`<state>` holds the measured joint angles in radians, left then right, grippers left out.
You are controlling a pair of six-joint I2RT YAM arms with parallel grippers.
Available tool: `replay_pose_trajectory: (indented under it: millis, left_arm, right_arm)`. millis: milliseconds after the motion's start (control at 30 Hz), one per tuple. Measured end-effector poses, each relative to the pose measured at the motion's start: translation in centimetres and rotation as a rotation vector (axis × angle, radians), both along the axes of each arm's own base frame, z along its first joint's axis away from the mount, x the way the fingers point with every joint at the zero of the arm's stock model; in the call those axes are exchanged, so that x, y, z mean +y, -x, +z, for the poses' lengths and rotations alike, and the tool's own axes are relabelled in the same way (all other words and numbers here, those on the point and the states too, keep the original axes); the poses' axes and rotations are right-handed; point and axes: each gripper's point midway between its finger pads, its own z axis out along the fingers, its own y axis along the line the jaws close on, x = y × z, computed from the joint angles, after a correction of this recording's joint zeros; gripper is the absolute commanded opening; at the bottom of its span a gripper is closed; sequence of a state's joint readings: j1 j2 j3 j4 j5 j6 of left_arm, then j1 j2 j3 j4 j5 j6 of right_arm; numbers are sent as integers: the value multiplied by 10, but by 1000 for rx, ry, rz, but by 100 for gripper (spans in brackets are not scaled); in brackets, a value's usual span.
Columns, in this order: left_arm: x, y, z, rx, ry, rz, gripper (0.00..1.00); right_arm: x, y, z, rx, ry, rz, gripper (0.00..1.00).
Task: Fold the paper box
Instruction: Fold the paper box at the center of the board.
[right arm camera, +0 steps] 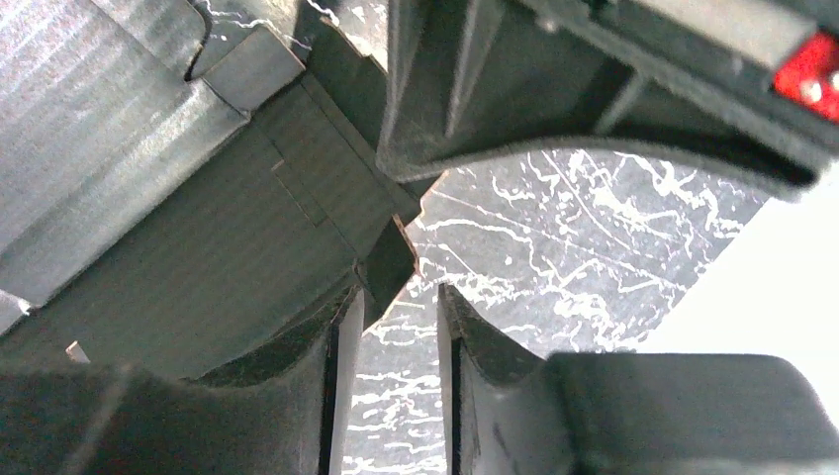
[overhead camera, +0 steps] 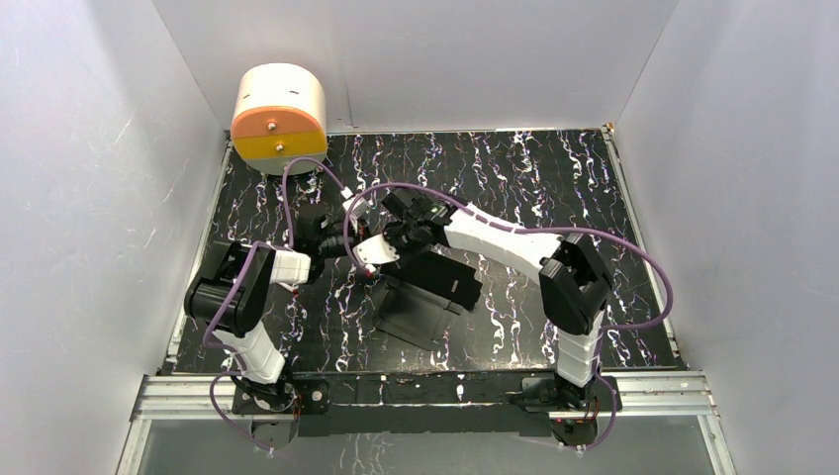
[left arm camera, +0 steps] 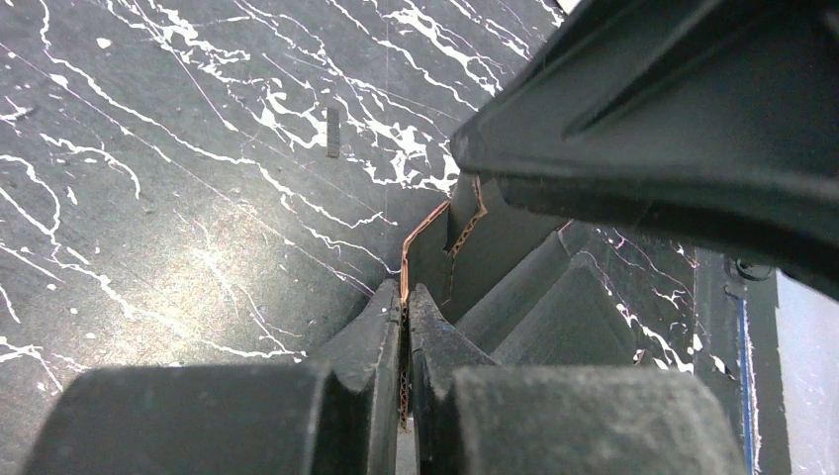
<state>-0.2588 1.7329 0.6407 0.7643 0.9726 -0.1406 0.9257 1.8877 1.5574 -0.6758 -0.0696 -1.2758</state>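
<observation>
Paper box [overhead camera: 420, 312] far end hidden under right arm [overhead camera: 500, 240]; cropped in wrist views.

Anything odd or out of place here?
Nothing spilled or visibly damaged. The left gripper pinches an edge of the partly folded paper box; the right gripper is open beside it. Only a small dark sliver lying on the table looks stray; unclear what it is.

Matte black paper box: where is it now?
In the top view the matte black paper box lies central on the marbled table; the left tool grips one flap edge.
</observation>
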Motion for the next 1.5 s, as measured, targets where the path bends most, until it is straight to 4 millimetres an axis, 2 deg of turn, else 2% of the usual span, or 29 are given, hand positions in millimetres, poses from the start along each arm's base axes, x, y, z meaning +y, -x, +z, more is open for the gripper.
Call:
replay_pose_trajectory:
  millis: [200, 367, 500, 667, 867, 1167, 1500]
  left_arm:
    - [1, -3, 11, -75, -4, 23, 0]
    - [0, -5, 11, -93, -9, 36, 0]
    - [3, -5, 10, -99, -15, 53, 0]
    - [3, -5, 13, -113, -16, 62, 0]
    - [2, -5, 13, -122, -17, 66, 0]
    - [1, -6, 18, -142, -12, 69, 0]
    - [1, -5, 17, -139, -11, 68, 0]
  right_arm:
    - [-11, 2, 25, -3, -59, -105, 52]
    - [-24, 7, 42, 44, -157, -202, 54]
    - [-42, 6, 35, 131, -211, -298, 54]
    - [-60, 6, 14, 245, -255, -395, 56]
    - [-61, 13, 3, 343, -316, -439, 55]
    - [-57, 9, 6, 377, -370, -463, 41]
    - [-54, 14, 4, 403, -371, -430, 26]
